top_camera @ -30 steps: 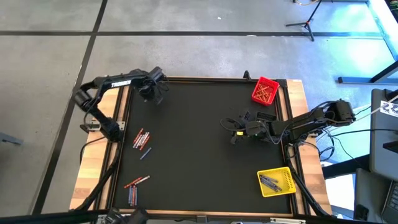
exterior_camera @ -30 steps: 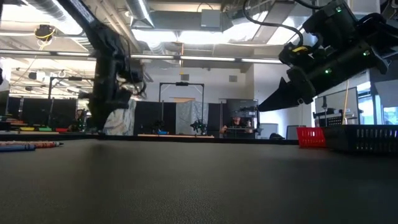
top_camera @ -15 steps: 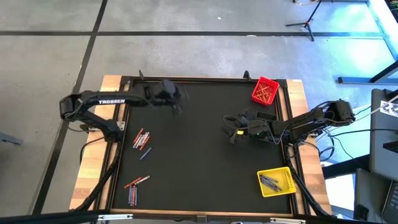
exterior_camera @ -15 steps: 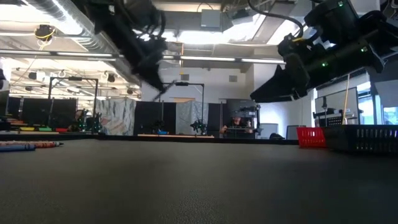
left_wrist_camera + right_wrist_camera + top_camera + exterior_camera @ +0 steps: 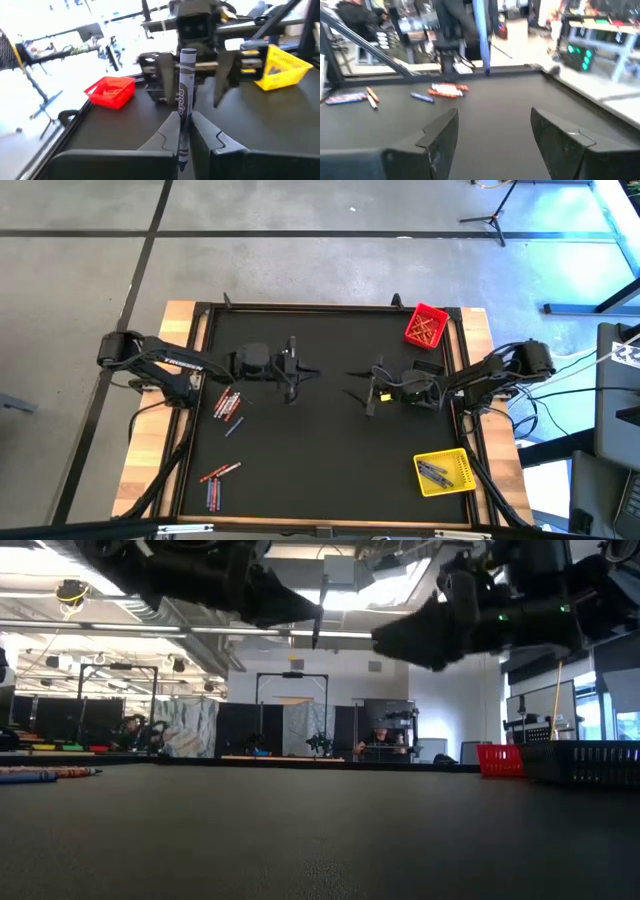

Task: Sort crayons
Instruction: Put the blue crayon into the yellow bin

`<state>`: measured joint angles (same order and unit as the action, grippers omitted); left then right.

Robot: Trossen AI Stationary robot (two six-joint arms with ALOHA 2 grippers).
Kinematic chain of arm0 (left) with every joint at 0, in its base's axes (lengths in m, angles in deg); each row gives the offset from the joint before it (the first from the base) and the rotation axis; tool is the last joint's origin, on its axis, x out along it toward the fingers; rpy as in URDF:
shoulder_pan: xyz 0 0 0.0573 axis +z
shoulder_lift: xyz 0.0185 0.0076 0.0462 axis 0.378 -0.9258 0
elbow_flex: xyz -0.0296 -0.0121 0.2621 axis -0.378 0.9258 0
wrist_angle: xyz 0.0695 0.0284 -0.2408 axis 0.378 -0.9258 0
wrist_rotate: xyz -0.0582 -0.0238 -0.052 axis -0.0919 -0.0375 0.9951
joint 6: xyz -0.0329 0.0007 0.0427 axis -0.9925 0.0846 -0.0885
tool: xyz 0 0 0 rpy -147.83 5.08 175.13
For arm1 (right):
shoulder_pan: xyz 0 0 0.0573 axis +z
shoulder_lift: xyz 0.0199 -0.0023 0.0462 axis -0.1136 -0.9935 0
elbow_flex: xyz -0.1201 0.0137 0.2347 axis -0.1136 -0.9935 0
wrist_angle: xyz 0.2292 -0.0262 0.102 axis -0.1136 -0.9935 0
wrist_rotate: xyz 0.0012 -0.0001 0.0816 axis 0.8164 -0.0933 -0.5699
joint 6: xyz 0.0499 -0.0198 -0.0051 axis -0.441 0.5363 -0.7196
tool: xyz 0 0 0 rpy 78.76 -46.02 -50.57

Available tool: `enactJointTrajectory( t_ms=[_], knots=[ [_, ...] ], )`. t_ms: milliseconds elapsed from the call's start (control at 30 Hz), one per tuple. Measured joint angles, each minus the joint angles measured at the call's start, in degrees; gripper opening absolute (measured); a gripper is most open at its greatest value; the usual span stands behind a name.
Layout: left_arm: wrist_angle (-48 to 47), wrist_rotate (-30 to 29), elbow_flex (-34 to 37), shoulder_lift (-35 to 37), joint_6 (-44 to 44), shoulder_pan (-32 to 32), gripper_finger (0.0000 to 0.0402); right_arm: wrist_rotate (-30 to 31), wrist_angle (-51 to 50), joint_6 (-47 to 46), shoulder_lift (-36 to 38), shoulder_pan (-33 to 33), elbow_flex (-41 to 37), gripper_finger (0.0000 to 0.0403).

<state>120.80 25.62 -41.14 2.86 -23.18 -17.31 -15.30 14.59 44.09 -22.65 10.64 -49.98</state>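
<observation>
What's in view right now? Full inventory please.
Grey paper-wrapped crayon: one, held upright in the left pincer.
Loose crayons: two clusters, red-orange and blue, table's left side, second cluster nearer the front.
Red square plastic bin: one, far right corner, holds crayons.
Yellow square plastic bin: one, near right corner, holds grey crayons.
Black table mat: one.
Left pincer: shut on the crayon, mid-table.
Right pincer: open, facing the left.

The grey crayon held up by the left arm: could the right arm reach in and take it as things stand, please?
Probably yes. The right end effector stands open, facing the grey crayon that the left end effector holds upright; only bare table lies between them.
</observation>
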Motion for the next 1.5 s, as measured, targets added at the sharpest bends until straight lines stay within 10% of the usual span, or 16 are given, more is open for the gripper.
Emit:
enactJointTrajectory(
  t_ms=[667,1000,1500],
  knots=[
    [20.5,-1.0,2.0,-14.0,0.6,-3.5,0.0009,-6.3,-4.9,6.2,-3.8,0.0,11.4,0.0199],
    [20.5,-0.6,2.0,-14.0,0.5,-3.5,0.0010,-9.1,-5.5,8.1,-3.8,-0.1,11.4,0.0016],
    [16.2,-3.1,1.9,-13.8,-3.0,-3.5,0.0121,-2.1,-26.9,7.1,0.6,0.0,15.8,0.0021]
  ],
)
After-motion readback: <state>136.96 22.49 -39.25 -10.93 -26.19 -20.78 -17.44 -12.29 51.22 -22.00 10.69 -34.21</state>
